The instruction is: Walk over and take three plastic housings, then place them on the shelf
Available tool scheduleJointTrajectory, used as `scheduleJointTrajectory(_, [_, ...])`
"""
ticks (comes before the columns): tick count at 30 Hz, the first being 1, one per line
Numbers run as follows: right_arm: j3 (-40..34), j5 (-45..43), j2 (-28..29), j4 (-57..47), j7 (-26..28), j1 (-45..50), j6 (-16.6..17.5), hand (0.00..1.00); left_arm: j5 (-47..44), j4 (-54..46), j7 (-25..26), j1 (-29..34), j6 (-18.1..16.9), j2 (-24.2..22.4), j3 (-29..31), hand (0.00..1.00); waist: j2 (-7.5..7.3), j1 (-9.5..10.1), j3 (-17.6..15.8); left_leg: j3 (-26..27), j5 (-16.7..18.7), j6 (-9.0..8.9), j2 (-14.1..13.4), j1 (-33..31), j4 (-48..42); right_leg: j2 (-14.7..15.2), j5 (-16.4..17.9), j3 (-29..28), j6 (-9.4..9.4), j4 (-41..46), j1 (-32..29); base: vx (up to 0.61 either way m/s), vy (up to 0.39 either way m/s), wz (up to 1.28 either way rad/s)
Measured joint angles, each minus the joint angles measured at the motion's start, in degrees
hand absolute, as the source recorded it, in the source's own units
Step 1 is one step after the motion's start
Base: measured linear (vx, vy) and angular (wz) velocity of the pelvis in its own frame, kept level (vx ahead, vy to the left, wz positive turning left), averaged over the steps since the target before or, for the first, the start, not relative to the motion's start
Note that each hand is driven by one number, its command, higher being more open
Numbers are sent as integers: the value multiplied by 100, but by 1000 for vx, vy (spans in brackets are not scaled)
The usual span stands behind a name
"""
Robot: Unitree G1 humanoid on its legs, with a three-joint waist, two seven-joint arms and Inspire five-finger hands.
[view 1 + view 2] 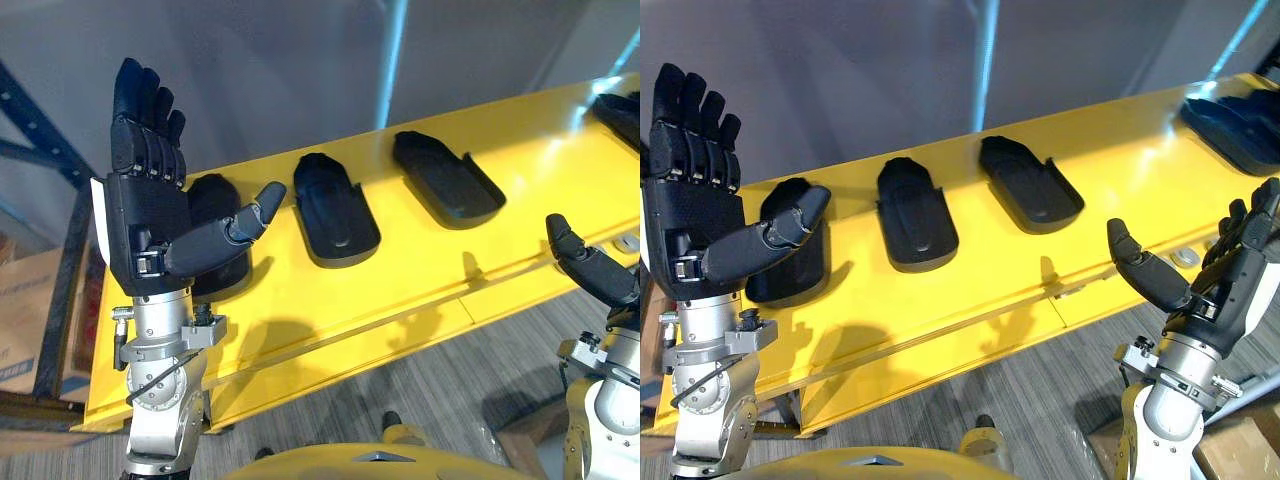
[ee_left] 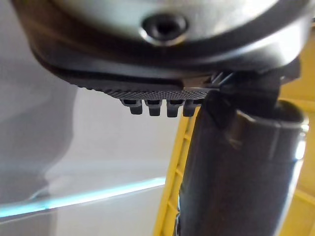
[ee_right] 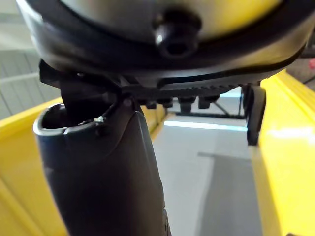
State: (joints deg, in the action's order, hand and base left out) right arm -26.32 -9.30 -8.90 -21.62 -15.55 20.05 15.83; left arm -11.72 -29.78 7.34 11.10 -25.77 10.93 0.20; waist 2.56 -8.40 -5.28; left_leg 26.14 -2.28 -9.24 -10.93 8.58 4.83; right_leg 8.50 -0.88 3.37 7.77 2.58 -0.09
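Observation:
Three black plastic housings lie in a row on the yellow shelf (image 1: 420, 270): one (image 1: 790, 245) at the left partly behind my left thumb, one (image 1: 335, 210) in the middle, one (image 1: 447, 178) to the right. A fourth black housing (image 1: 1235, 130) rests at the shelf's far right end. My left hand (image 1: 150, 215) is raised upright in front of the left housing, fingers straight, thumb out, holding nothing. My right hand (image 1: 1230, 275) hangs open in front of the shelf's right part, palm inward, empty.
A grey wall stands behind the shelf. A blue rack upright (image 1: 30, 120) and a cardboard box (image 1: 25, 320) are at the far left. Another cardboard box (image 1: 1240, 450) sits on the grey carpet at the lower right.

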Motion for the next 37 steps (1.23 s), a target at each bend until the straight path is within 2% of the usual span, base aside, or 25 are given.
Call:
scheduleJointTrajectory(4, [-169, -50, 246, 625, -37, 21, -11, 100, -480, 145, -313, -127, 17, 52, -15, 100, 8, -119, 18, 143, 9, -12, -22, 7, 0, -51, -101, -135, 11, -132, -32, -10, -9, -21])
scheduleJointTrajectory(7, [-216, -72, 258, 1302, -106, 66, -38, 100, -1036, 494, -1044, -296, 333, 143, -394, 100, 49, -129, 44, 251, 13, -18, -24, 7, 2, -70, -155, -234, 19, -178, -80, -4, -8, -16])
scheduleJointTrajectory(9, [-230, -296, 260, 1700, -114, 101, -45, 100, -1482, 855, -1987, -408, 957, 420, -1101, 100, 92, -138, 72, 298, 20, -27, -24, 34, 4, -71, -166, -254, 34, -178, -81, 9, -6, -9])
scheduleJointTrajectory(10, [-227, -299, 260, 1801, -111, 87, -45, 100, -1519, 964, -2196, -445, 1106, 523, -1317, 100, 96, -138, 73, 330, 24, -31, -25, 53, 5, -75, -168, -283, 36, -178, -81, 7, -3, -21])
scheduleJointTrajectory(11, [-218, -345, 260, 2020, -68, 30, -43, 100, -1541, 1189, -2598, -498, 1418, 682, -1807, 100, 106, -149, 79, 419, 45, -52, -31, 101, 12, -89, -173, -358, 45, -178, -80, 0, -2, -22])
scheduleJointTrajectory(12, [-214, -367, 260, 2129, -43, -4, -41, 100, -1552, 1296, -2769, -520, 1567, 737, -2050, 100, 111, -168, 84, 448, 57, -57, -34, 118, 20, -93, -175, -374, 47, -178, -78, 0, -2, -26])
scheduleJointTrajectory(13, [-201, -492, 260, 2376, 14, -63, -40, 100, -1578, 1594, -3055, -617, 1873, 802, -2584, 100, 108, -229, 84, 503, 93, -60, -37, 157, 21, -93, -176, -393, 51, -178, -72, 2, -3, -16])
scheduleJointTrajectory(15, [-113, -544, 259, 2703, 55, -75, -35, 100, -1673, 1989, -3272, -752, 2221, 796, -3166, 100, 109, -301, 89, 564, 137, -83, -66, 197, 21, -98, -176, -440, 54, -177, -69, 8, -11, -16])
scheduleJointTrajectory(16, [-53, -563, 259, 2915, 95, -58, -36, 100, -1701, 2179, -3309, -849, 2375, 793, -3445, 100, 124, -314, 99, 600, 155, -93, -68, 209, 21, -99, -177, -457, 57, -177, -72, 8, -13, -12])
scheduleJointTrajectory(22, [313, -820, 248, 3629, 361, -81, -47, 100, -1703, 2639, -3275, -965, 2563, 707, -3963, 100, 108, -267, 153, 861, 150, -63, -106, 206, 27, -47, -173, -390, 65, -167, -66, -1, -11, 7])
scheduleJointTrajectory(25, [572, -943, 244, 4174, 533, -230, -56, 100, -1740, 2911, -3331, -975, 2666, 663, -4196, 100, 6, -227, 228, 842, 83, -28, -57, 204, 30, 35, -172, -348, 66, -168, -30, -3, 3, 12])
scheduleJointTrajectory(27, [718, -987, 247, 4597, 670, -304, -115, 100, -1687, 3295, -3369, -1039, 2865, 576, -4382, 100, -79, -184, 324, 777, 72, -26, -18, 204, 32, 68, -172, -305, 66, -170, 22, -7, 2, 14])
scheduleJointTrajectory(30, [850, -1033, 247, 5043, 792, -370, -210, 100, -1535, 3802, -3303, -1053, 3066, 480, -4448, 100, -151, -130, 411, 682, 55, -2, 19, 179, 35, 133, -170, -220, 66, -170, 55, -16, -3, 16])
scheduleJointTrajectory(33, [955, -1176, 248, 5637, 898, -558, -380, 100, -1399, 4456, -3028, -1052, 3246, 471, -4425, 100, -190, -134, 399, 552, 14, 33, 104, 188, 35, 181, -143, -106, 81, -166, 122, -36, -8, 17])
scheduleJointTrajectory(37, [1165, -1194, 263, 6392, 1032, -742, -564, 100, -336, 5747, -2842, -1048, 3261, 474, -4132, 100, -209, -113, 386, 376, -37, 65, 149, 112, 35, 240, -75, 43, 85, -163, 134, -43, -15, 15])
